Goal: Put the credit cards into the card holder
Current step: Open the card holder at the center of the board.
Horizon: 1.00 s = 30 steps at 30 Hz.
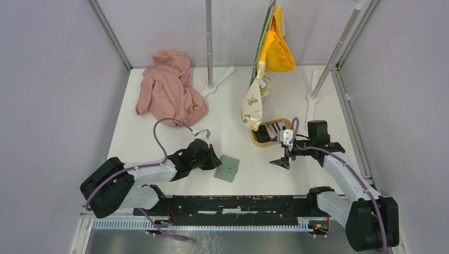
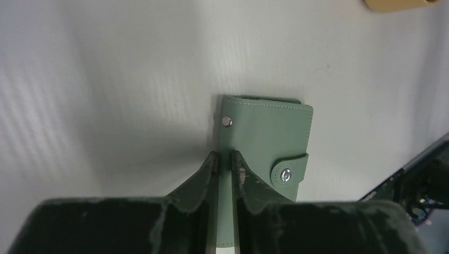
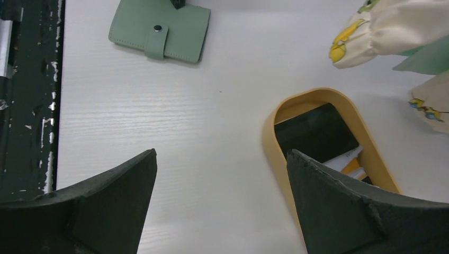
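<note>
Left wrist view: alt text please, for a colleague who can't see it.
The left hand pinches the near edge of the closed green card holder on the white table, snap strap at right. The rim of a wooden tray shows top right.

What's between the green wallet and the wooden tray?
Only bare white table separates the wallet from the tray, seen in the right wrist view.
</note>
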Motion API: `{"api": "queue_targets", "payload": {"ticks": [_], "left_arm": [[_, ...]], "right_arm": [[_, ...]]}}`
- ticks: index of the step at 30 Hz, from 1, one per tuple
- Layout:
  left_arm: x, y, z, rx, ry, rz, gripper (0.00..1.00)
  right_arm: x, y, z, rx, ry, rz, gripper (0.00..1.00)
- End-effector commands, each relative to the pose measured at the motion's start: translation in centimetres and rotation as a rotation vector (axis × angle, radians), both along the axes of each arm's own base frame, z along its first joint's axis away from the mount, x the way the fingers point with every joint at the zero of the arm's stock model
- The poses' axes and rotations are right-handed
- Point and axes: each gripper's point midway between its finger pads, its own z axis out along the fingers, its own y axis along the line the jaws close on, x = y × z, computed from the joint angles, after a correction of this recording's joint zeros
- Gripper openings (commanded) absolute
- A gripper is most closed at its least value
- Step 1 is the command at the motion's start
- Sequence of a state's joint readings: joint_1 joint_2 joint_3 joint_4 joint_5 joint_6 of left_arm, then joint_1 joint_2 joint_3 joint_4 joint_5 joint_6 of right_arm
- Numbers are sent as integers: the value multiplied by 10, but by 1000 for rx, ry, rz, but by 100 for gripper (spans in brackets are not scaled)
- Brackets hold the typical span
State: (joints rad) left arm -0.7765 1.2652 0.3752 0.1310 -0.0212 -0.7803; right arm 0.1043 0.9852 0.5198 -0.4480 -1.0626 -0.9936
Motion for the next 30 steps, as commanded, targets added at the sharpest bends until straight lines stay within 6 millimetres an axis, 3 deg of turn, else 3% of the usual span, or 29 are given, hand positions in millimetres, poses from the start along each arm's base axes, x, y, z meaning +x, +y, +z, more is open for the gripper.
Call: {"api": "queue_targets", "payload": {"ticks": [1,8,11,17,23,27,30], "left_arm": [[-7,-36,17,-163,-26,50,16],[-23,-70,29,-226,-84,14,21],[-23,-72,33,-219,-116,14,32],[-20,-62,49,-188,-187,22,55],[-22,-35,70,-139,-259,32,75],[-28,-18,86,-203,-305,43,92],[-36,-16,96,-318,-340,23,99]], "right_arm": [[-11,14,-5,29,37,68,98],[-14,18,-17,-3,58,90,98],[-16,19,-14,2,49,98,98],[-20,23,-11,2,33,129,98],[-25,27,-9,-1,12,161,97],[-26,26,-9,-5,6,167,98],[-25,25,-11,-14,-3,168,98]]}}
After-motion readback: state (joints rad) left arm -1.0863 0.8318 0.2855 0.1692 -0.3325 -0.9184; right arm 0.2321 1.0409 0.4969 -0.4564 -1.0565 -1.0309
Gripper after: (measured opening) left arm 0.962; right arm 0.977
